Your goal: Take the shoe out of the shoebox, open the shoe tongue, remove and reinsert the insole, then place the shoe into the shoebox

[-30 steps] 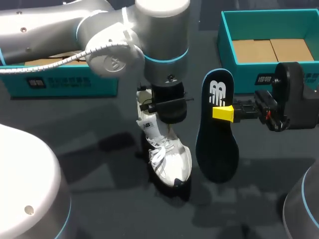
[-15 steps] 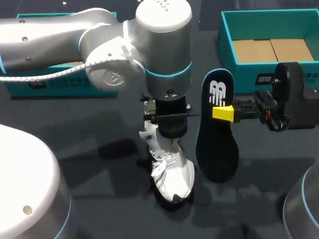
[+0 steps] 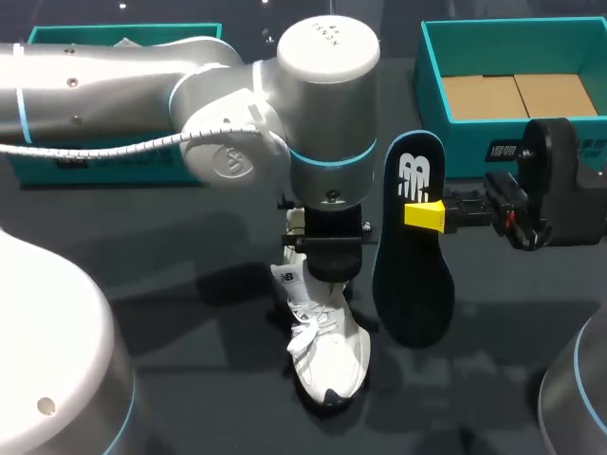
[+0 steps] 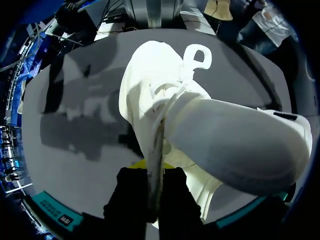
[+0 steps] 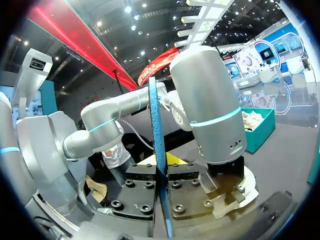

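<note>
My left gripper [image 4: 154, 172] is clamped on the white shoe [image 3: 327, 351] at its opening edge. My right gripper [image 3: 427, 215] grasps the dark insole [image 3: 413, 275], just beside the shoe. The insole bears a white logo [image 3: 412, 177], and the teal box [image 3: 432, 71] behind it carries a label [image 3: 502, 150].

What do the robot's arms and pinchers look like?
The left arm is made of fat, shiny silver tubes with teal rings, and a ribbed pale cable runs along it. The left gripper and right gripper are black with yellow tips.
</note>
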